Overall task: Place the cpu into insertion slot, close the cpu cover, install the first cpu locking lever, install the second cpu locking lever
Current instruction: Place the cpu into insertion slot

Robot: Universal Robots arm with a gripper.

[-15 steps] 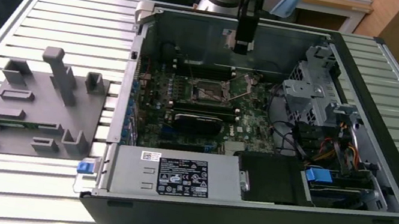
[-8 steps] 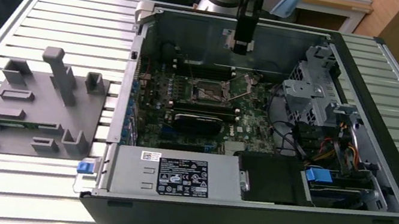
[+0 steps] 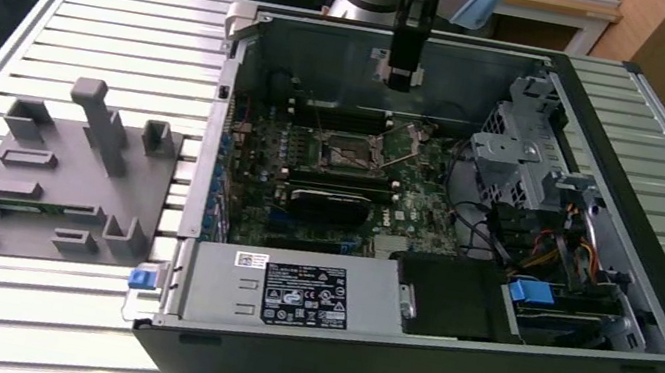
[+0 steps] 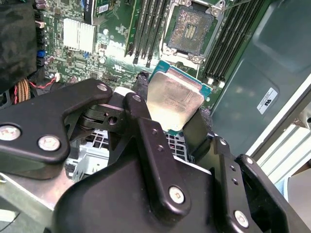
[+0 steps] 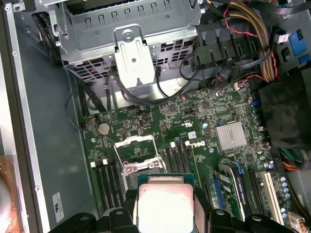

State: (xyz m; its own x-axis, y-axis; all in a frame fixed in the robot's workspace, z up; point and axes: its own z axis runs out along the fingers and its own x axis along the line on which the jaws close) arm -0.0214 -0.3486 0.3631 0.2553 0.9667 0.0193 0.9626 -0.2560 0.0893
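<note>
Cpu (image 4: 174, 97) is a small, flat, square chip. Its pale silvery-beige metal top has rounded corners and a dull, slightly smeared sheen. The top sits on a thin green base whose edge shows as a teal border around the metal.

The tool (image 4: 171, 103) pinches the chip by two opposite edges, with a black finger (image 4: 141, 86) pressed against each side. The chip hangs in the air over the motherboard (image 5: 204, 116) and touches nothing but the fingers.

Being square, the cpu has no long axis. Its metal top faces up toward both wrist cameras and its underside faces the board below. In the second wrist view it looks tilted, with one corner pointing toward the slot (image 4: 190, 30).

The slot is a square dark socket with a thin metal rim, and its contact field is exposed. It lies flat on the board between two banks of long black memory slots (image 4: 146, 24). The cpu is near the slot but apart from it, held above the board and off to one side.

In the exterior view the tool (image 3: 401, 81) hangs inside the open case (image 3: 655, 200), over the motherboard. The slot (image 3: 349, 154) lies on the board lower than the tool.

A silver finned heatsink (image 5: 232, 136) sits on the board well apart from the slot. A grey metal drive cage (image 5: 131, 34) stands past the board's edge, with cables running beside it.

The case rests on a slatted tabletop (image 3: 130, 21). A grey fixture (image 3: 64, 172) lies on the tabletop at the exterior view's left, just beside the case.
</note>
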